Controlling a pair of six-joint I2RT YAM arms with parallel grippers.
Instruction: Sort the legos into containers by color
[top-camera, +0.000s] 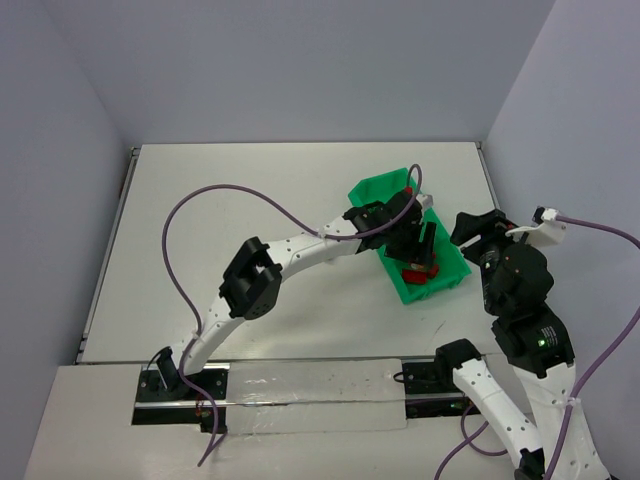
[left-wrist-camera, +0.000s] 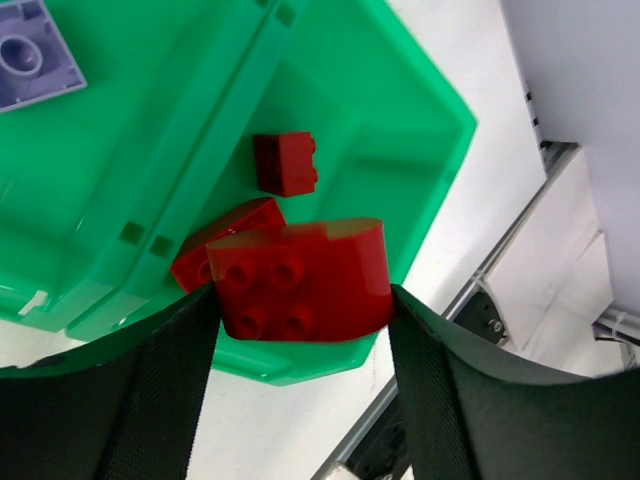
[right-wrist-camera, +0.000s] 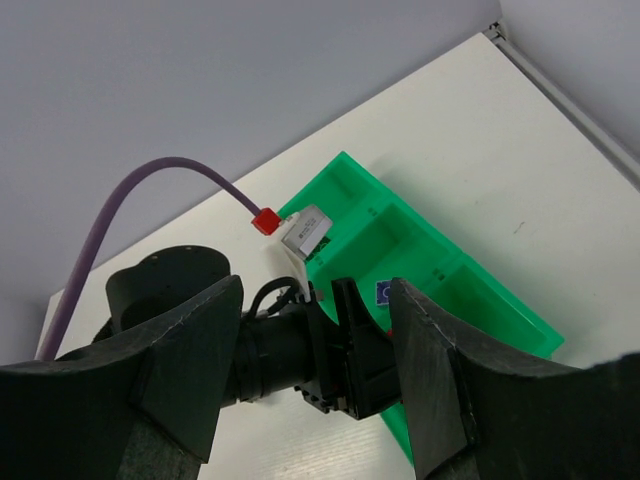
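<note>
My left gripper (left-wrist-camera: 300, 305) is opening to let go of a red rounded lego (left-wrist-camera: 300, 278) over the near end compartment of the green tray (left-wrist-camera: 410, 120). Two more red legos (left-wrist-camera: 285, 163) lie in that compartment. A purple lego (left-wrist-camera: 30, 60) lies in the neighbouring compartment. In the top view the left gripper (top-camera: 418, 250) hangs over the tray (top-camera: 375, 188), above the red legos (top-camera: 418, 272). My right gripper (right-wrist-camera: 315, 330) is open and empty, held to the right of the tray (right-wrist-camera: 480, 300) and facing the left gripper.
The tray stands slanted at the right of the white table (top-camera: 250, 200). The right arm (top-camera: 515, 280) stands close beside the tray's near end. The table's right edge and metal rail (left-wrist-camera: 500, 270) run just past the tray. A purple cable (top-camera: 230, 192) arcs over the table's middle.
</note>
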